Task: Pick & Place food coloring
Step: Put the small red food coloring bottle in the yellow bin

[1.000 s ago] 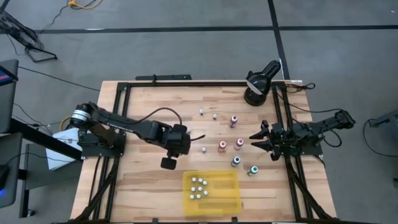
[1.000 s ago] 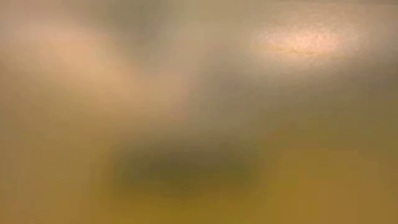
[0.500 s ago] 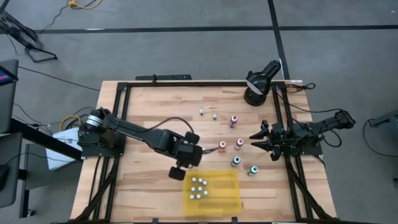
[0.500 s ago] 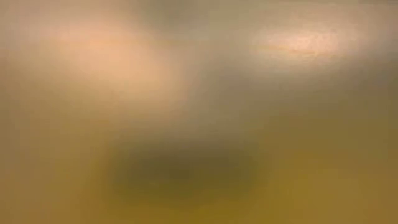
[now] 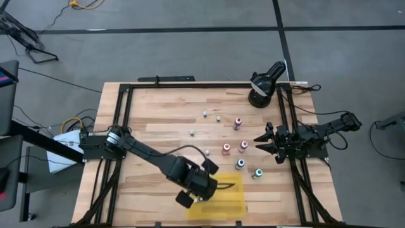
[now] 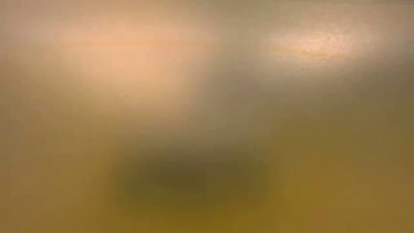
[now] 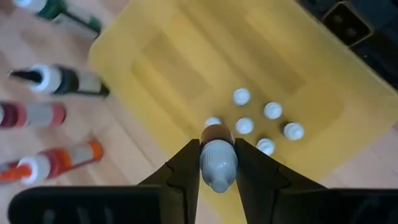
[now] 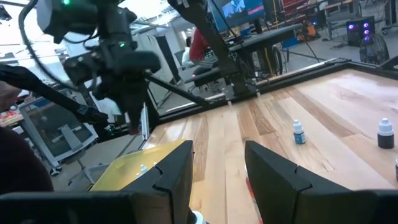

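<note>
My left gripper (image 7: pixel 217 167) is shut on a small food coloring bottle (image 7: pixel 216 138) with a white cap and a brownish body. It hovers over the left part of the yellow tray (image 5: pixel 229 201), beside the several white-capped bottles (image 7: pixel 244 126) that stand upright on the tray floor. In the high view the left gripper (image 5: pixel 209 184) sits above the tray's left half. Other bottles stand on the table's right middle: pink (image 5: pixel 238 123), red (image 5: pixel 226 149), green (image 5: pixel 240 164). My right gripper (image 8: pixel 217 174) waits open at the table's right edge (image 5: pixel 276 143). My left gripper pinches the bottle between its two fingers at the white cap (image 7: pixel 217 163), one finger (image 7: pixel 186 168) on each side. The fingers come from above, pointing down. The bottle is upright, cap toward the wrist, and lifted clear above the tray floor.
Small white-capped bottles stand on the far middle of the table (image 5: pixel 206 114), (image 5: pixel 218 118), (image 5: pixel 192 133), (image 5: pixel 207 152). A teal bottle (image 5: pixel 257 173) is near the tray's right corner. A black camera on a stand (image 5: pixel 262 85) sits at the far right corner. The low view is filled by a yellow blur.
My left arm has swung from the table's middle toward the near edge and a little to the right, carrying the bottle, and now stands over the yellow tray. The right arm has kept still.
</note>
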Tool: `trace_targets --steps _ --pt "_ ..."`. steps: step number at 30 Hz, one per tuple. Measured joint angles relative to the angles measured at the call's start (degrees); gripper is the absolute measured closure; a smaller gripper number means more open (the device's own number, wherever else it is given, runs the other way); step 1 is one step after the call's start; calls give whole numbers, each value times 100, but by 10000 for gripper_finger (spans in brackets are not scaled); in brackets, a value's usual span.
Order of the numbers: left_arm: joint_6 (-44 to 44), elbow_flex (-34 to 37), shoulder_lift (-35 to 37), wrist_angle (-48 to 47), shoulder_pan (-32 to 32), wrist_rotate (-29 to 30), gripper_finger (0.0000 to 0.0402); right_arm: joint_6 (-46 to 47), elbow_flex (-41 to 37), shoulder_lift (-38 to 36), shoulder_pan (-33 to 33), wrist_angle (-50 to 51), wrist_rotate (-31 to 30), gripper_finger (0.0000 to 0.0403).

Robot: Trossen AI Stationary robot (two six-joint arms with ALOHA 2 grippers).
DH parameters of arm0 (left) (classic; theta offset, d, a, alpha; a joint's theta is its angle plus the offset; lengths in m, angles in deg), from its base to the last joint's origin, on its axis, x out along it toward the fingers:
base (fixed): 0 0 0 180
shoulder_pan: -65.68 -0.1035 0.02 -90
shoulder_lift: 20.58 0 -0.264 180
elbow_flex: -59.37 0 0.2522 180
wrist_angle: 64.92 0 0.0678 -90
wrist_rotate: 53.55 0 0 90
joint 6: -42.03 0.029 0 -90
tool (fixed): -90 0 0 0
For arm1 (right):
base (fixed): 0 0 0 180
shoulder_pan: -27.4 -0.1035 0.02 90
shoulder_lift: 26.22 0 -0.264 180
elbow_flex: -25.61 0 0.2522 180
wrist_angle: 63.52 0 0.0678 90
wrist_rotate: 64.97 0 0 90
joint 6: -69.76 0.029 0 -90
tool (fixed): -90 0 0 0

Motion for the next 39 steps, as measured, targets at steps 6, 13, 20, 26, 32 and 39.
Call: trace_targets --steps 6,13,20,26,32,39 --pt "80 11 -80 21 73 9 322 0 -1 -2 0 0 -1 264" --pt "198 18 -242 282 -73 406 322 0 0 0 2 1 -1 265" --pt "363 11 -680 420 -94 457 322 0 0 -5 2 0 -2 265" --pt "528 -22 -935 743 -205 453 322 0 0 2 0 2 -2 265" --pt "717 -27 -1200 795 -261 450 322 0 0 3 0 0 -2 265" --pt "970 -86 -1382 758 -261 486 322 0 0 2 0 0 -2 266"
